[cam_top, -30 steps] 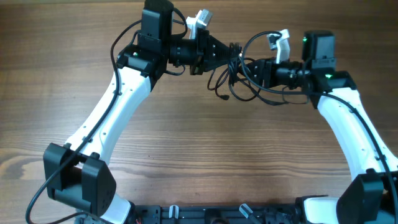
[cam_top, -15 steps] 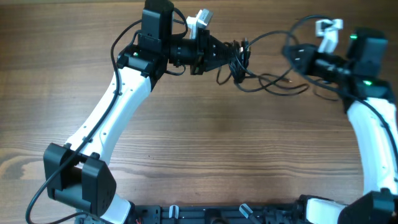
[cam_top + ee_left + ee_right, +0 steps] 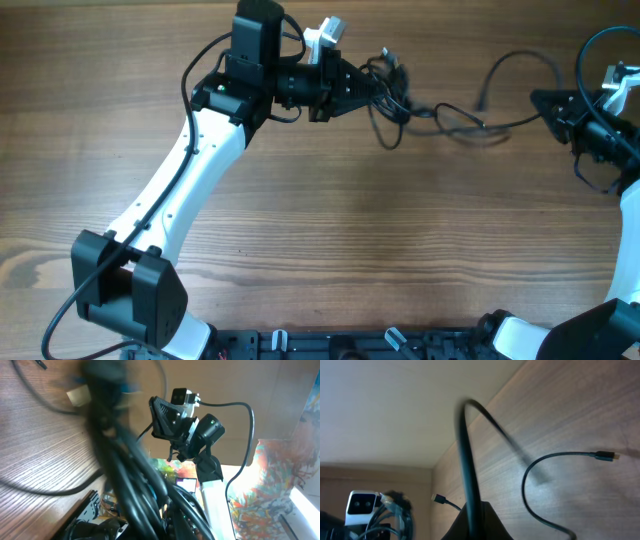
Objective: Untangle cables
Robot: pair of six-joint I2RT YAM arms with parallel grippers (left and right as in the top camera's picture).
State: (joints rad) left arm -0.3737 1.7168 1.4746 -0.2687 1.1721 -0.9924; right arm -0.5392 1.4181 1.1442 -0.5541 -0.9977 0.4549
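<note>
The cables are thin black cords. In the overhead view their knotted bundle (image 3: 388,88) hangs at my left gripper (image 3: 368,85), which is shut on it. One cable (image 3: 505,122) stretches right from the bundle to my right gripper (image 3: 548,101), which is shut on it at the table's right edge. A loose loop (image 3: 520,62) ends in a plug near it. In the left wrist view the bundle (image 3: 130,485) fills the front, blurred. In the right wrist view the held cable (image 3: 468,455) rises from the closed jaws (image 3: 476,515), and another cable with a plug (image 3: 602,455) hangs above the wood.
The wooden table (image 3: 330,230) spreads below both arms. The left arm's white link (image 3: 170,200) crosses the left half. Arm bases and mounts (image 3: 340,345) line the front edge. The right arm's own thick wire (image 3: 590,40) loops at the far right.
My right gripper has pulled far to the right with its cable, drawing it out of the tangle into a long strand. The left gripper has stayed nearly in place holding the bundle.
</note>
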